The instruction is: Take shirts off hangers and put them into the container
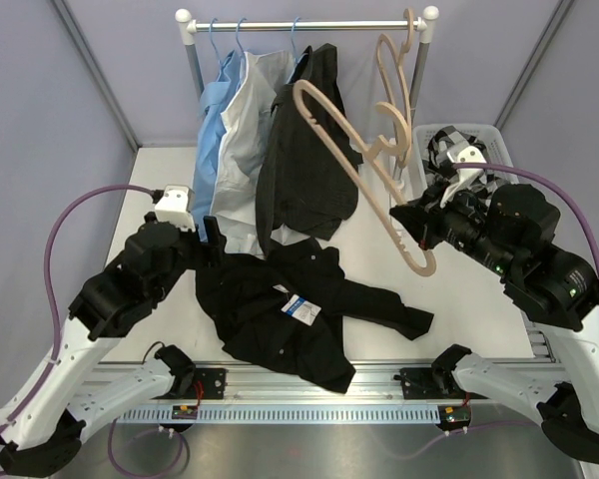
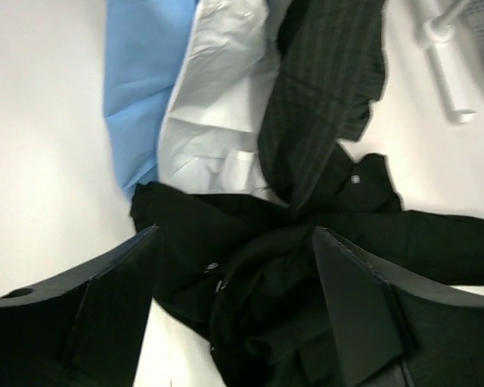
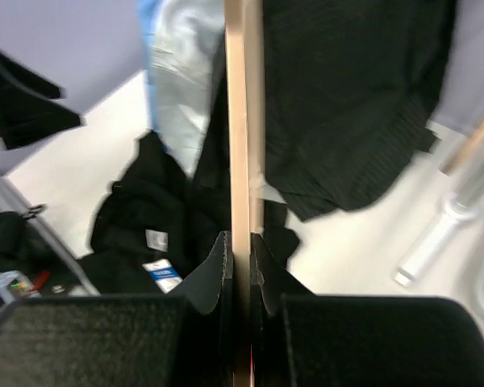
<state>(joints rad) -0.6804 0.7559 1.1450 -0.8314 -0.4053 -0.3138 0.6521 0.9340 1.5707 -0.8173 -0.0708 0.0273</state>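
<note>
Top external view, near edge outward. Black shirt (image 1: 290, 309) lies crumpled on the white table (image 1: 479, 299) just beyond the arm bases, label showing, one sleeve trailing right.

Left gripper (image 1: 212, 239) hovers at the shirt's far left edge. Left wrist view: its fingers (image 2: 105, 298) are spread wide, with only loose black cloth lying below them. Released, holding nothing.

Right gripper (image 1: 416, 222) is at mid-table right, clenched on a bare wooden hanger (image 1: 354, 170). Right wrist view shows both pads pinching the tan bar. The hanger is held off the table and tilted, one arm rising toward the hanging clothes.

Farther back, the clothes rail (image 1: 309, 23) carries the light blue shirt (image 1: 208, 150), white shirt (image 1: 242, 130) and dark grey shirt (image 1: 304, 160) on blue wire hangers (image 1: 238, 35). A second wooden hanger (image 1: 394, 85) is hooked at the rail's right end.

Far right, the white basket (image 1: 479, 130) has the checked shirt (image 1: 437, 148) inside.
</note>
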